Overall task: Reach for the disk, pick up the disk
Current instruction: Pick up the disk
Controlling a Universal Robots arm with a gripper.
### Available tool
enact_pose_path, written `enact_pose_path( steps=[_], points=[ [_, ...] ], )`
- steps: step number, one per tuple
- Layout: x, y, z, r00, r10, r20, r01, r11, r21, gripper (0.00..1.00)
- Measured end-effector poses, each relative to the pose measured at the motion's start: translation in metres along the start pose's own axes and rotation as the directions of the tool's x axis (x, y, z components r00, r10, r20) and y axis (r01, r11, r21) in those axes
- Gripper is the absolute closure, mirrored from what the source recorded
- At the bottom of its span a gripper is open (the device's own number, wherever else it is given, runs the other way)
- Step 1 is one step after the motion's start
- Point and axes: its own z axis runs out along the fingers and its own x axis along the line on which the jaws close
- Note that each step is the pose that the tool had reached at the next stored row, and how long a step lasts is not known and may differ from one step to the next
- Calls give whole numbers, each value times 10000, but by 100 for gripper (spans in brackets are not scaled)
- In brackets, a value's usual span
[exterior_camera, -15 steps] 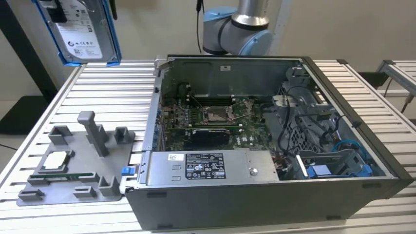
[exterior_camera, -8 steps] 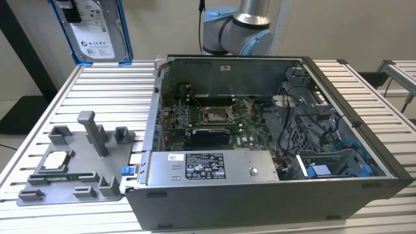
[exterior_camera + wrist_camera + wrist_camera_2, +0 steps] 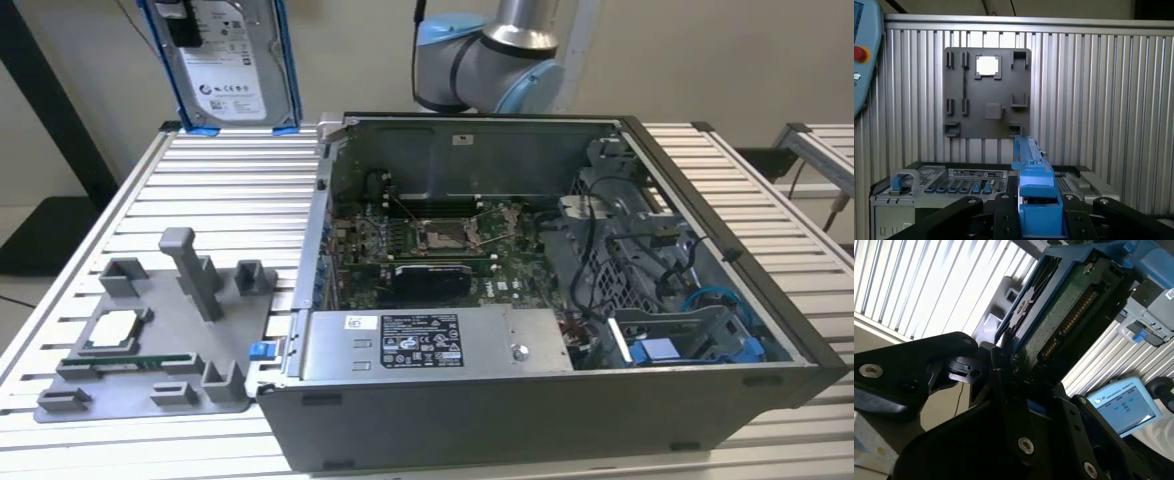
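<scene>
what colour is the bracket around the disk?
Bright blue, around the silver disk in the exterior view; best in the first wrist view, bracket in the gripper.

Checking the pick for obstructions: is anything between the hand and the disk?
Nothing visible does. In the first wrist view the hand is shut on the disk, its black fingers on either side of the blue bracket, with no other object between them.
</scene>
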Motion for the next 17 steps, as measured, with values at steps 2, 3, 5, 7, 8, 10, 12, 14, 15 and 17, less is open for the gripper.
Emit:
enact_pose_path(
  steps=[2, 3, 5, 7, 8, 10, 12, 14, 15, 17],
  points=[
    [0, -74, -1, 10000, 1, 0, -1, 10000, -6, 100],
    [0, -109, -1, 10000, 0, 0, 0, 10000, -8, 100],
    [0, -179, -2, 10000, 0, 0, 0, 10000, -12, 100],
    [0, -250, -2, 10000, 1, 0, -1, 10000, -17, 100],
    [0, -286, -2, 10000, 1, 0, -1, 10000, -19, 100],
    [0, -363, -3, 10000, 1, 0, -1, 10000, -25, 100],
    [0, -452, -3, 10000, 0, 0, 0, 10000, -31, 100],
    [0, -541, -4, 10000, 1, 0, -1, 10000, -38, 100],
    [0, -586, -5, 10000, 1, 0, -1, 10000, -42, 100],
    [0, -678, -5, 10000, 1, 0, -1, 10000, -48, 100]
  ],
)
